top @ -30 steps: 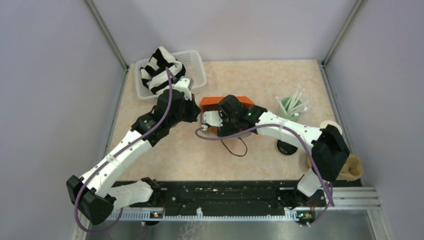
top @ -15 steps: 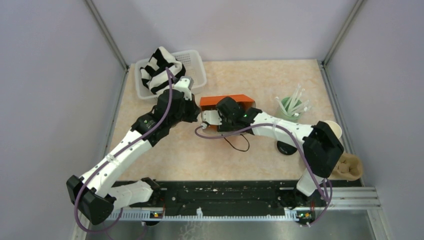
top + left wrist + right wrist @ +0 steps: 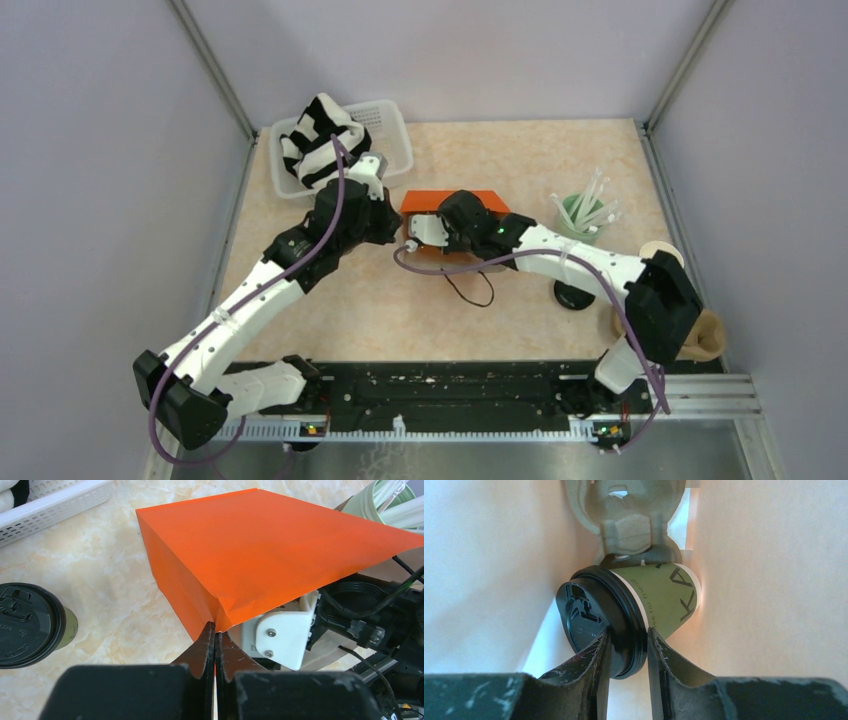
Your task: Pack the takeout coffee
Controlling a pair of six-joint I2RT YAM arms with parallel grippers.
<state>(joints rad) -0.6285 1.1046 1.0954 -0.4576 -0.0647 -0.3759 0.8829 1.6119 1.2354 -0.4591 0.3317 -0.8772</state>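
Observation:
An orange paper bag [image 3: 455, 200] stands upright mid-table. My left gripper [image 3: 215, 630] is shut on the bag's [image 3: 260, 555] near corner at its mouth. My right gripper [image 3: 628, 640] reaches inside the bag, its jaws closed on the black lid [image 3: 589, 617] of a dark green takeout coffee cup [image 3: 661, 600] that lies tilted on its side. Behind the cup sits a grey pulp cup carrier [image 3: 629, 525]. A second lidded takeout coffee cup [image 3: 30, 625] stands on the table left of the bag. From above, the right wrist [image 3: 465, 225] covers the bag's mouth.
A white basket [image 3: 388, 125] with striped cloth [image 3: 318, 135] stands at the back left. A pale mint tumbler of straws [image 3: 580, 215] is right of the bag. A black lid [image 3: 572, 295] and a brown pulp piece [image 3: 705, 335] lie near the right arm.
My right gripper's jaws have closed from wide apart onto the cup's lid, and its wrist has shifted slightly at the bag's mouth. The left arm has not moved.

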